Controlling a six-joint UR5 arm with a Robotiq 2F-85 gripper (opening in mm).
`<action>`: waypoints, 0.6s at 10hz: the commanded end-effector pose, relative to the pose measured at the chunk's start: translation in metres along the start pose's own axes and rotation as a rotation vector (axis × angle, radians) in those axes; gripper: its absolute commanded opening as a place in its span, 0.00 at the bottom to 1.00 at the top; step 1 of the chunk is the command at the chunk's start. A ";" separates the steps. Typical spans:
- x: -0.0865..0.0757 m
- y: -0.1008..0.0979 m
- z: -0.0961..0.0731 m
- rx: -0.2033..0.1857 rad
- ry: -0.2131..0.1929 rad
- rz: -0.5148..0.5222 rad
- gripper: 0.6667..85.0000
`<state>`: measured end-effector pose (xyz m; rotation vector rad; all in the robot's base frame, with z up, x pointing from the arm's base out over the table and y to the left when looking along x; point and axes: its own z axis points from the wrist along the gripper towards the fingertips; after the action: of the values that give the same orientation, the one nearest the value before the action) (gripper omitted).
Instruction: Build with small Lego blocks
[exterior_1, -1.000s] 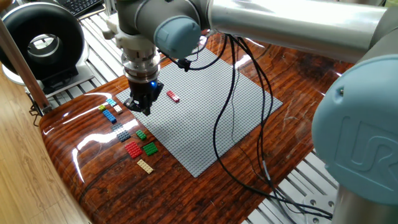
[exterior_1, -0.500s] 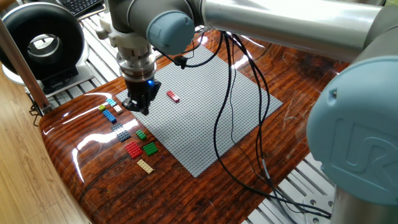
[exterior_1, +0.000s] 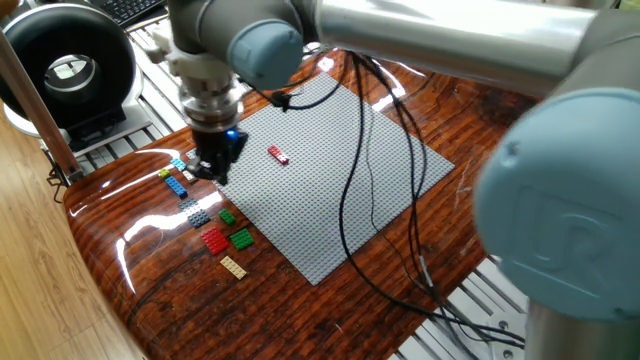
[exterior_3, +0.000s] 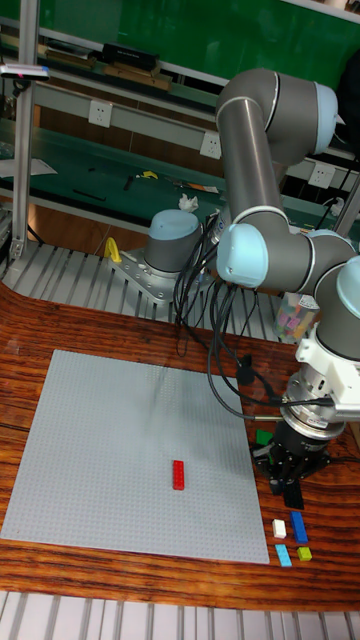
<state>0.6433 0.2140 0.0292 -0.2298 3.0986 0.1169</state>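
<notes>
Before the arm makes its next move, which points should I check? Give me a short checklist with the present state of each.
1. Hand is above the loose bricks beside the baseplate: ok.
2. Hand open or shut: cannot tell.
3. Brick in the hand: cannot tell.
4. Red brick lies flat on the baseplate, apart from the hand: ok.
5. Cables hang over the baseplate and may drag: not ok.

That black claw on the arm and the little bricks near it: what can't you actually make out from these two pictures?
- Gripper: open or shut, holding anything or not; fingertips dark and tiny in the fixed view, foreshortened in the tall fixed view.
- Small Lego blocks: in the tall fixed view the gripper hides most; only a few show.
- Red brick on the baseplate: studs too small to count.
</notes>
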 end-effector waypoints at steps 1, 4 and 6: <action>-0.012 0.005 -0.001 -0.007 -0.016 -0.016 0.01; -0.037 0.022 -0.001 -0.022 -0.010 0.043 0.01; -0.051 0.033 -0.002 -0.040 -0.025 0.056 0.26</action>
<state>0.6722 0.2353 0.0321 -0.1914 3.0857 0.1349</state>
